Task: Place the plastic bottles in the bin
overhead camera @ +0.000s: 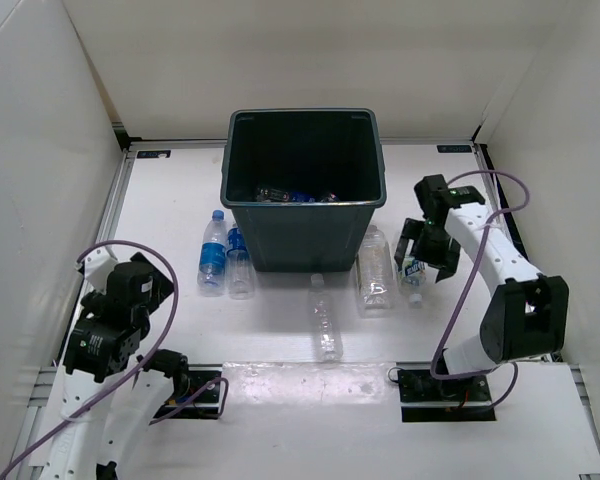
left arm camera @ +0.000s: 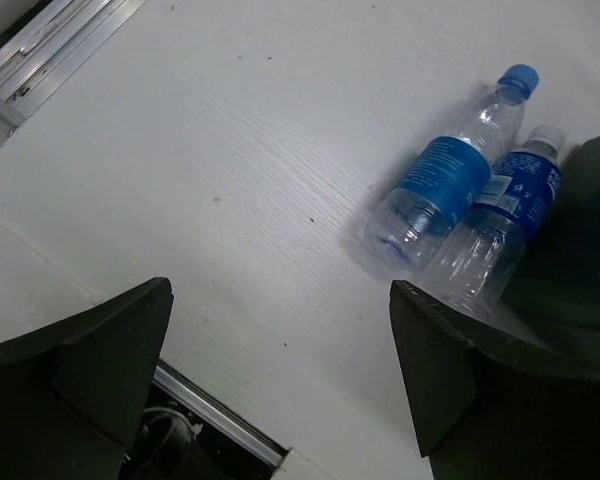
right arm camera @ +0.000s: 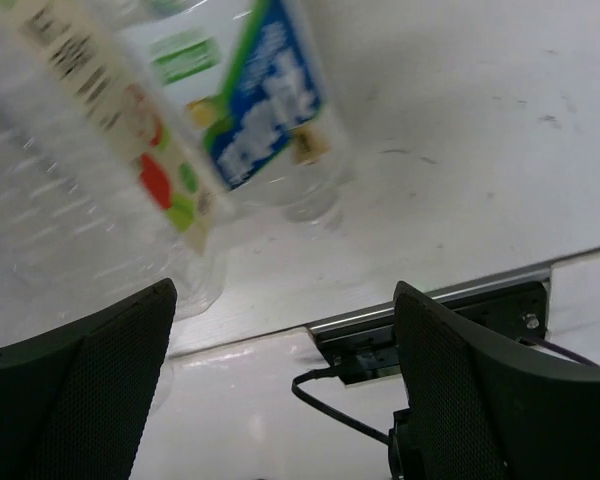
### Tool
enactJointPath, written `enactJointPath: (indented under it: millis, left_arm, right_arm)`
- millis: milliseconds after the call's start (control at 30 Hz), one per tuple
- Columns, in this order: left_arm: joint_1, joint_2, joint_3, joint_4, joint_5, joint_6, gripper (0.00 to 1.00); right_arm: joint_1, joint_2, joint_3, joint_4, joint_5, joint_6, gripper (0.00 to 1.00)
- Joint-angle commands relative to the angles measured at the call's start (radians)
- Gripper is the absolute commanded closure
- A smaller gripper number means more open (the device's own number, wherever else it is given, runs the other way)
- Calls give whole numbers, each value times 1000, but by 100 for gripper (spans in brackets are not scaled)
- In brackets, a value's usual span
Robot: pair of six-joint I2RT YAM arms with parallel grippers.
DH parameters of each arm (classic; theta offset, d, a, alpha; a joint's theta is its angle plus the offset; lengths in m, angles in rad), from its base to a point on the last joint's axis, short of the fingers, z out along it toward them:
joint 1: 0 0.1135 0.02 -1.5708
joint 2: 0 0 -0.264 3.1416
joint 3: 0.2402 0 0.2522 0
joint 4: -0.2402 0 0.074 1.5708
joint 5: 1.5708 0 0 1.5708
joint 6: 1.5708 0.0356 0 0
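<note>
The dark grey-green bin (overhead camera: 305, 232) stands at the middle back with several bottles lying in its bottom (overhead camera: 295, 195). Two blue-labelled bottles (overhead camera: 212, 255) (overhead camera: 240, 265) lie against its left side and show in the left wrist view (left arm camera: 445, 175) (left arm camera: 510, 205). A clear bottle (overhead camera: 325, 318) lies in front of the bin. A bigger clear bottle (overhead camera: 374, 268) (right arm camera: 90, 150) and a small blue-and-green-labelled one (overhead camera: 412, 270) (right arm camera: 265, 100) lie at its right. My right gripper (overhead camera: 427, 252) (right arm camera: 285, 288) hangs open over the small one, holding nothing. My left gripper (left arm camera: 280, 288) is open and empty, short of the blue bottles.
White enclosure walls stand close on the left, back and right. An aluminium rail (right arm camera: 430, 300) and the arm mounts with cables (overhead camera: 445, 385) run along the near edge. My left arm (overhead camera: 110, 320) is folded at the near left.
</note>
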Motion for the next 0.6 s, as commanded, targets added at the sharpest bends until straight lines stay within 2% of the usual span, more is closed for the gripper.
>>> enactJointPath:
  millis: [0,433,567]
  left_arm:
    - [-29,10,-10,67,-6,62,0]
    - [-58,11,-34,86,36,95,0]
    - [-61,16,-48,106,45,100,0]
  right_arm:
    - [43,-5,33,5,-55,-45,10]
    - [-106,90,62,85,-222,-124,10]
    - [-131,148,97,82,-207,-156,10]
